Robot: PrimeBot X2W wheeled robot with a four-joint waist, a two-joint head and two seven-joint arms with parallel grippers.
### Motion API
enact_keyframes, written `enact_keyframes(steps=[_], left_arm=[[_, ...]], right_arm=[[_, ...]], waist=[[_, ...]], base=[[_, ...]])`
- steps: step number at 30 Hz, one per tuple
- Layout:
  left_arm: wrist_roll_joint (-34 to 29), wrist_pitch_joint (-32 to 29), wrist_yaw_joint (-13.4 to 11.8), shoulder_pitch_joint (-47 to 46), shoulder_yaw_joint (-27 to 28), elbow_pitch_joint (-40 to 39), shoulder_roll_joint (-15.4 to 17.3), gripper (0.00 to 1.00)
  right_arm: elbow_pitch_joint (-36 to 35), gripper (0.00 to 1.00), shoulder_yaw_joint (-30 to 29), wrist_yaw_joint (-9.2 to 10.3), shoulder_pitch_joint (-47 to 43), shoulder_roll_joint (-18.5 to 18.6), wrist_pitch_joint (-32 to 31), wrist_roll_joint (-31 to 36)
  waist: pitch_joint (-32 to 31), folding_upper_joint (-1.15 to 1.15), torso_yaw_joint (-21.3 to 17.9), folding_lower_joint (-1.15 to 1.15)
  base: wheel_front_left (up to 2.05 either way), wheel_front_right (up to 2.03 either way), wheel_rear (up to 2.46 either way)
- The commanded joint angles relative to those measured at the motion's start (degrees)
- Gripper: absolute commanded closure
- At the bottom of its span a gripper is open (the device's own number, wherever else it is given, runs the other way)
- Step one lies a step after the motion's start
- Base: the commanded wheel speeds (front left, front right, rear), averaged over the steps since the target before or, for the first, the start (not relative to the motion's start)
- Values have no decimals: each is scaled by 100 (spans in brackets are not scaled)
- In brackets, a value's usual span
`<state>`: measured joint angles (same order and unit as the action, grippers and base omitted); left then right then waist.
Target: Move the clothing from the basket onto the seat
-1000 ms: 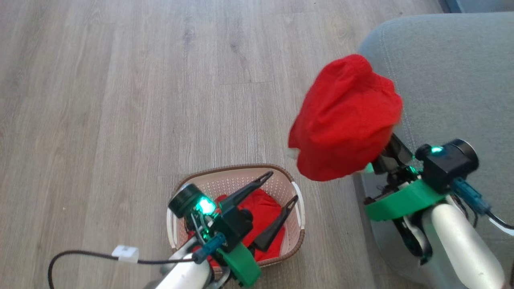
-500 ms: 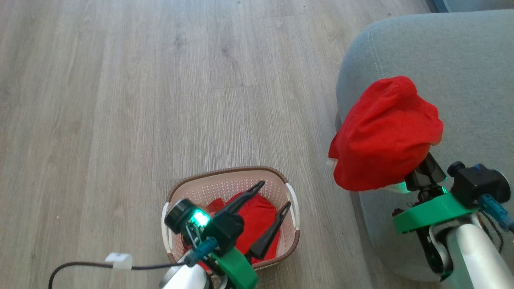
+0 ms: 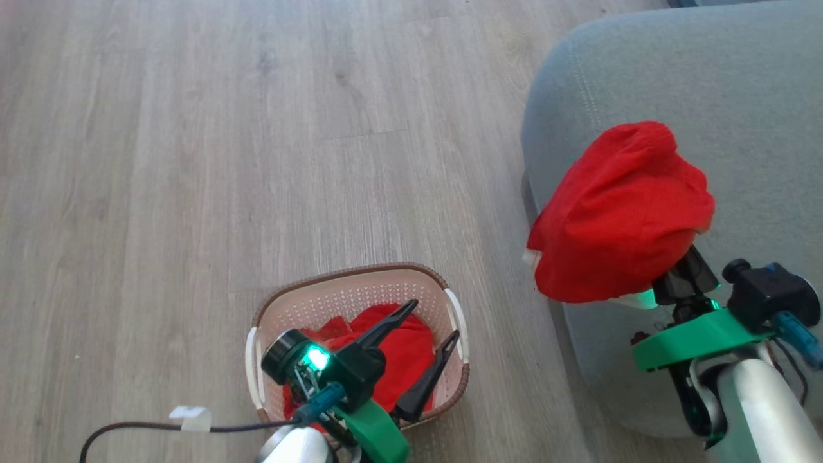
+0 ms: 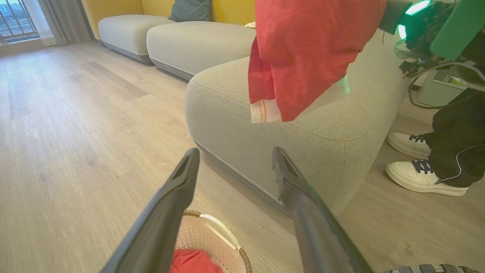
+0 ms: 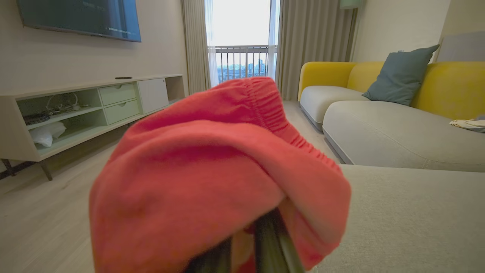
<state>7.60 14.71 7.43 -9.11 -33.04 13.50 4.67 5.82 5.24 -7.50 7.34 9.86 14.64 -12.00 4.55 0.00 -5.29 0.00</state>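
Note:
A red garment [image 3: 620, 215] with white trim hangs from my right gripper [image 3: 669, 283], which is shut on it above the corner of the grey seat [image 3: 720, 83]. The same cloth [image 5: 212, 178] drapes over the closed fingers in the right wrist view and hangs [image 4: 303, 57] over the seat [image 4: 329, 125] in the left wrist view. A second red garment [image 3: 392, 347] lies in the cream basket [image 3: 353, 286] on the floor. My left gripper [image 3: 434, 321] hovers open over that basket, holding nothing; its fingers [image 4: 178, 201] stand wide apart above the basket rim [image 4: 223, 235].
Wooden floor [image 3: 193, 161] spreads to the left and ahead. A person's white shoes [image 4: 416, 170] and dark trouser leg stand at the seat's far side. A yellow sofa with a teal cushion [image 5: 401, 74], a TV cabinet [image 5: 75, 110] and a balcony window lie beyond.
The right gripper carried the red garment rightward from beside the seat's edge to over its corner, then held about still. The head camera shifted. The left gripper stayed open over the basket.

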Motion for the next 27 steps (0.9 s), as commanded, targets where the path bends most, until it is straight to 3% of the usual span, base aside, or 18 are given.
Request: enact_keyframes(steps=[1, 7, 27], left_arm=[[17, 29, 5, -197, 224, -194, -55, 0], [-9, 29, 5, -260, 223, -242, -31, 0], [-67, 29, 6, -588, 4, -225, 37, 0]], right_arm=[[-221, 100, 19, 1, 122, 18, 36, 56], [-265, 100, -77, 1, 158, 27, 36, 75], [-387, 100, -632, 1, 144, -125, 36, 133]], waist=[[32, 0, -83, 0], [115, 0, -396, 0], [623, 0, -2090, 0]], base=[[0, 0, 0], [0, 0, 0], [0, 0, 0]])
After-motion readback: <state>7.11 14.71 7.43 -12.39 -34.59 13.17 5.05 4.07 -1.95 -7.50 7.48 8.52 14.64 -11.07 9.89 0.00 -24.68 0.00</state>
